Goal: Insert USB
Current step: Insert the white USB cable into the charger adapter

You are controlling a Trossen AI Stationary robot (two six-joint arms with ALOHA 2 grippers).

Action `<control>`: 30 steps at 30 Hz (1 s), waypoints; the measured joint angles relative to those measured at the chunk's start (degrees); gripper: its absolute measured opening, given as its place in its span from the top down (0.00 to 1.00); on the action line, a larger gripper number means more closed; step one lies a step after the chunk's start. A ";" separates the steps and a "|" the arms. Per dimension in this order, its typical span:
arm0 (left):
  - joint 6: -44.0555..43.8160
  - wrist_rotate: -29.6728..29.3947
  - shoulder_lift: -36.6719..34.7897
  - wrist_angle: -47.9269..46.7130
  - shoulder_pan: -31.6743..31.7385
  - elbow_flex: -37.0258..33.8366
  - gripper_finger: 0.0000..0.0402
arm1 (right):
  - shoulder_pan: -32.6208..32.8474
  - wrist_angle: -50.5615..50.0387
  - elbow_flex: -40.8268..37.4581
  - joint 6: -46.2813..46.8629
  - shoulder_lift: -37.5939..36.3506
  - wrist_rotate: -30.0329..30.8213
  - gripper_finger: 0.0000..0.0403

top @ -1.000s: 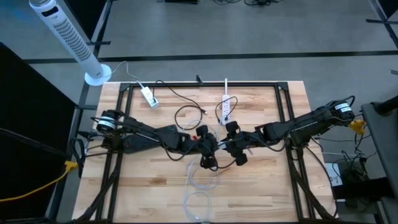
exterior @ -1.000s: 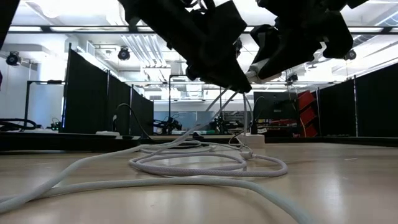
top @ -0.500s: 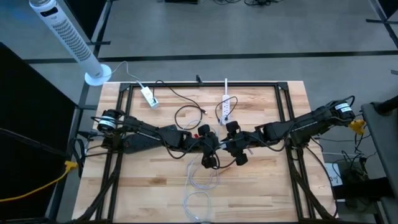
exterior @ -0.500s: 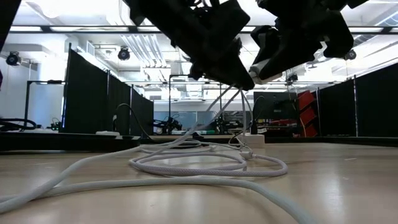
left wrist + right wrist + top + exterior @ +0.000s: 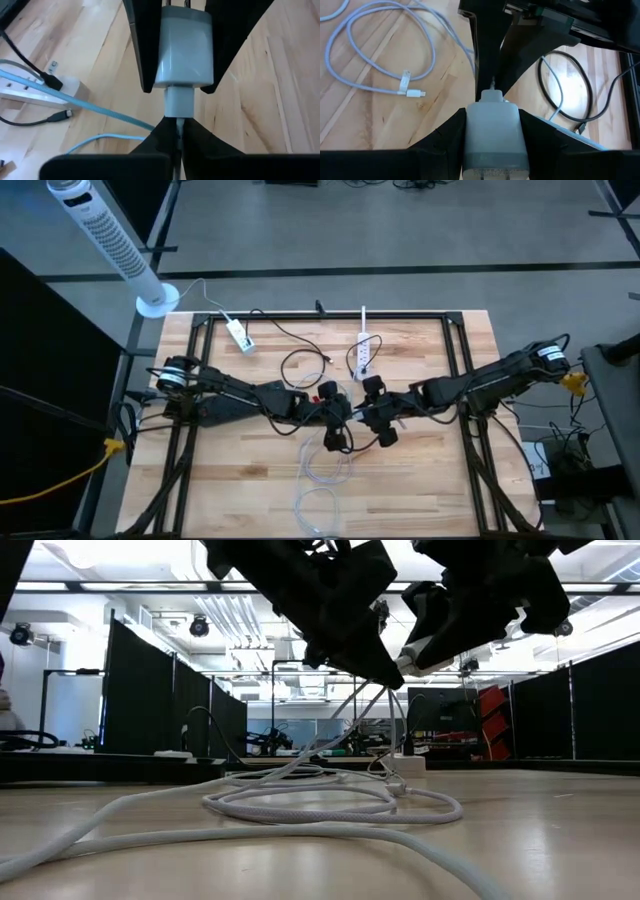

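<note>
Two tools meet above the middle of the bench (image 5: 420,480). The right tool (image 5: 495,135) clamps a white charger block (image 5: 495,136); the left tool (image 5: 178,131) pinches the USB plug (image 5: 179,101), whose tip sits at the charger's port. White cable (image 5: 300,808) coils on the wood below, with a power strip (image 5: 364,354) farther back.

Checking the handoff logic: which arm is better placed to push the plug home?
Left, probably. Its end effector pinches the USB plug in line with the white charger, right at its end. The right end effector is clamped on the charger's sides, so it suits bracing.
</note>
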 joint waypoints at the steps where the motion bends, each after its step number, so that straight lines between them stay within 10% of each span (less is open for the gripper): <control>1: 0.00 0.36 0.22 -0.04 0.08 0.02 1.00 | 0.01 0.44 0.01 -0.03 0.53 -0.15 0.65; 30: 0.48 2.71 9.88 -11.34 -0.71 12.11 1.00 | 0.83 -1.85 1.16 5.19 6.17 -4.36 0.65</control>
